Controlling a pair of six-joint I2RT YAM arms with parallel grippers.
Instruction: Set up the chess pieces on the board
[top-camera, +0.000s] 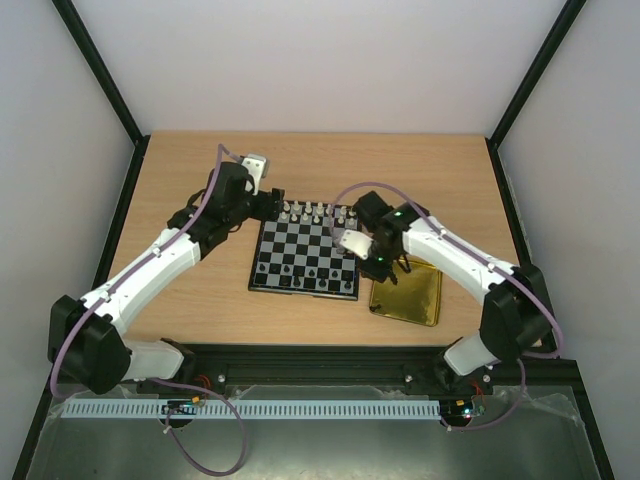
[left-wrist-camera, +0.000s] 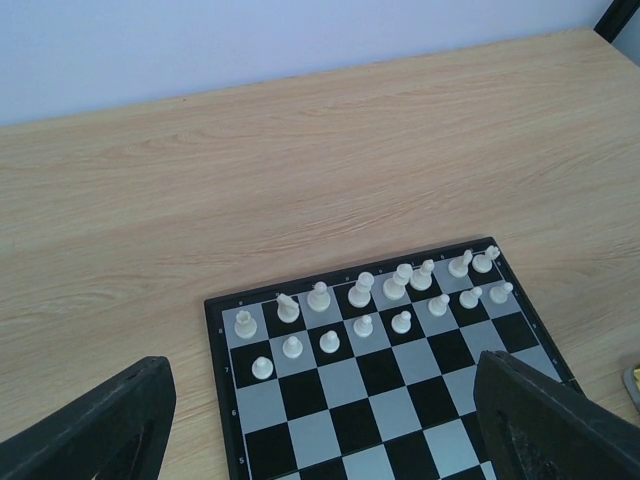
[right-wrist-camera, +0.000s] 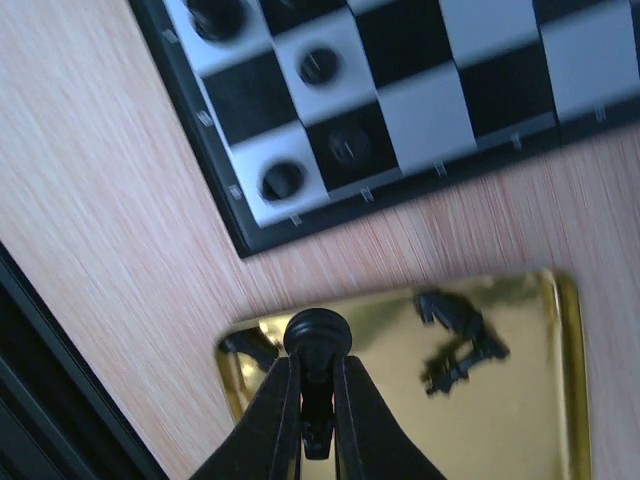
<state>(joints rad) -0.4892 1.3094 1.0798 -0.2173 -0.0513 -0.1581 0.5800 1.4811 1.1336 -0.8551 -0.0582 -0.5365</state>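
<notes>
i've got the right gripper (right-wrist-camera: 316, 368) pinched almost fully closed on a round-headed black piece (right-wrist-camera: 316, 333). its fingers (right-wrist-camera: 275, 415) squeeze the stem from both sides and the head pokes out past the tips. the piece hangs over the corner of the gold tray (right-wrist-camera: 520, 430) that lies nearest the board (top-camera: 300, 291). a few more dark shapes (right-wrist-camera: 455, 345) lie in the tray, but the shiny surface mirrors them, so i cannot tell how many there are.

the board sits flat in the middle of the table (top-camera: 190, 190), with the tray just beside its near right corner. the white pieces (left-wrist-camera: 380, 300) fill two rows along the far side. in the right wrist view, four black pieces (right-wrist-camera: 317, 65) stand near the corner closest to the tray, each on its own square. those four, plus the board's dark rim, stand between the held piece and the open squares further in.

the left gripper (left-wrist-camera: 320, 400) is spread wide with nothing in it. it hovers by the board's far left corner, one finger (left-wrist-camera: 95, 430) low on each side of its wrist view. the white rows stand directly ahead of it. the black frame rail (top-camera: 320, 356) runs along the near edge of the table, close in front of the tray.
</notes>
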